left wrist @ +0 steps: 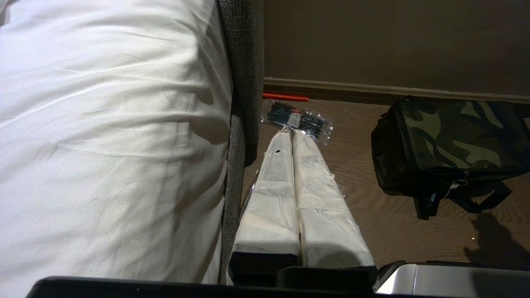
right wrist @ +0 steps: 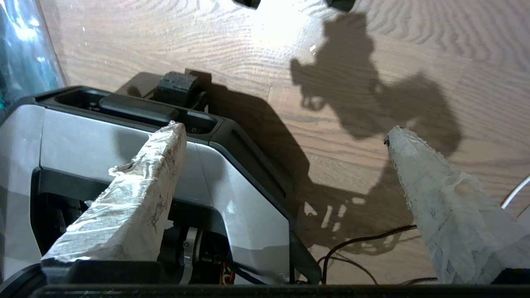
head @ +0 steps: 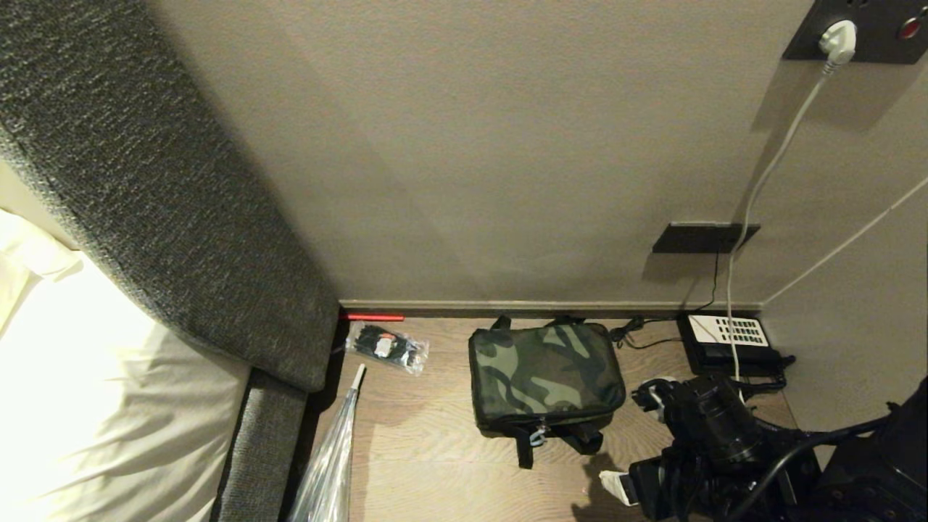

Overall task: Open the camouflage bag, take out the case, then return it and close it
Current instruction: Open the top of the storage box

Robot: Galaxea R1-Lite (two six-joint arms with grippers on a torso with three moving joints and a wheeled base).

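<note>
Bag zipped shut on floor; nothing gripped.

I see the camouflage bag (head: 545, 377) by the wall, left of the telephone (head: 727, 339). My right gripper (right wrist: 281, 136) is spread wide, empty; left gripper (left wrist: 292, 136) is clenched, idle. Risk: snagging the straps instead of the zipper pull.

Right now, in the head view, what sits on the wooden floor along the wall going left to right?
Red stick → clear packet of black cable ties → camouflage bag, zipped shut → black desk telephone.
</note>
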